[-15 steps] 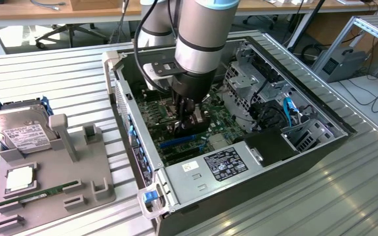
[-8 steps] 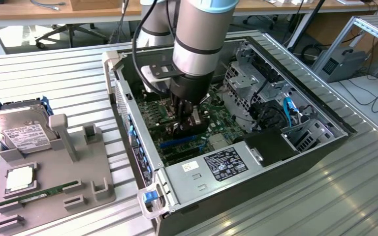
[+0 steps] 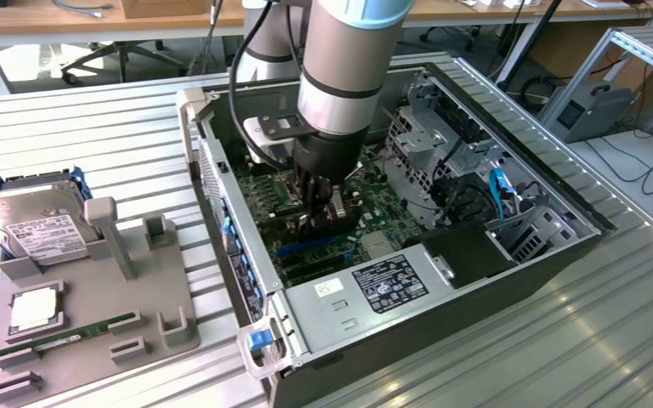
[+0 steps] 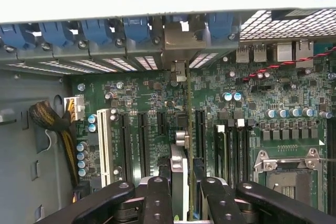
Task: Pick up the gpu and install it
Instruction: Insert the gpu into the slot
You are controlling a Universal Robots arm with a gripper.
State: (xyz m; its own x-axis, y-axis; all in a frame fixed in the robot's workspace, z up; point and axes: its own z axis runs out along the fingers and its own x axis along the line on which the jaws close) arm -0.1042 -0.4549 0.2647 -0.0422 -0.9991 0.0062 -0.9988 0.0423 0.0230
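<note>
My gripper is down inside the open computer case, over the green motherboard. It is shut on the gpu, which the wrist view shows edge-on between the two black fingers. The card stands upright and runs along a black expansion slot. Its metal bracket sits against the case's rear wall, in line with the blue slot latches. In the exterior view the card is mostly hidden under the gripper.
A grey parts tray left of the case holds a hard drive, a CPU and a green RAM stick. Inside the case are the power supply, a drive cage, cables, a white slot and a CPU socket.
</note>
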